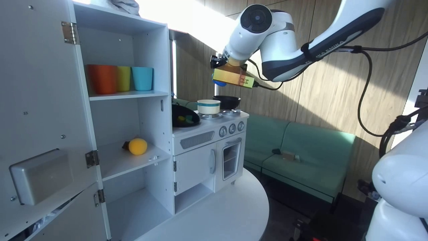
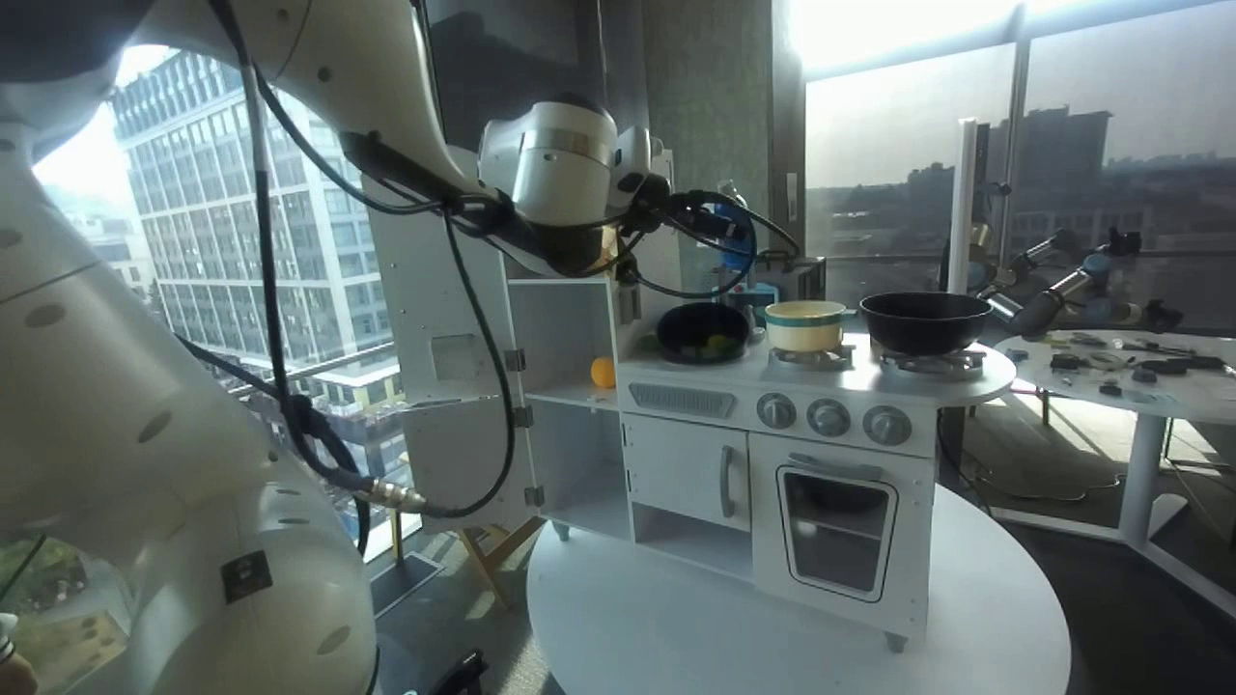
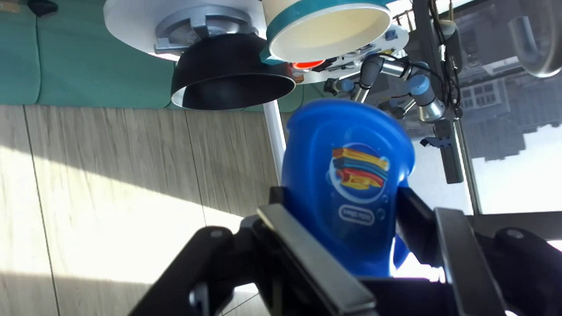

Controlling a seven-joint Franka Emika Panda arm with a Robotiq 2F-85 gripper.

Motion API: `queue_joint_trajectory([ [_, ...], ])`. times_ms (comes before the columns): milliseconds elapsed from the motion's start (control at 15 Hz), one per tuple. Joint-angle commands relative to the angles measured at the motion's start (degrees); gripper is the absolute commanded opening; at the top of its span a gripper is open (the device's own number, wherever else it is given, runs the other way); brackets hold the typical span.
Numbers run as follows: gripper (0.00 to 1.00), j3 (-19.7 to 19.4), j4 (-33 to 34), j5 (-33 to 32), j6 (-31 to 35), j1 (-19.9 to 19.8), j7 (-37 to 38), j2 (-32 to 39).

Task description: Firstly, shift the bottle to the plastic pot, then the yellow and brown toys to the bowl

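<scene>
Sunlit wall (image 3: 118, 175), bottle (image 3: 349, 180) (in end effector (image 3: 341, 199))

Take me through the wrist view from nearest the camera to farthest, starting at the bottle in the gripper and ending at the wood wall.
Near to far: blue bottle held in the gripper → pale toy pot → black pan → green sofa → wood wall.

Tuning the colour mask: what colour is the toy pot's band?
The band is teal; it shows best in the wrist view.
</scene>
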Motion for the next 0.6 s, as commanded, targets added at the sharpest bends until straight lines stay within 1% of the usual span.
queue_joint_trajectory([
  [0,0.38,-1.7,7.6,-1.6,3.2,-1.5,2.2,7.8],
  [267,0.38,-5.0,13.9,2.8,9.5,-1.7,-1.8,14.9],
  [400,0.38,-6.2,16.6,7.0,11.3,-1.6,-5.0,18.1],
  [533,0.38,-7.6,19.0,13.6,14.3,-1.6,-10.2,21.4],
])
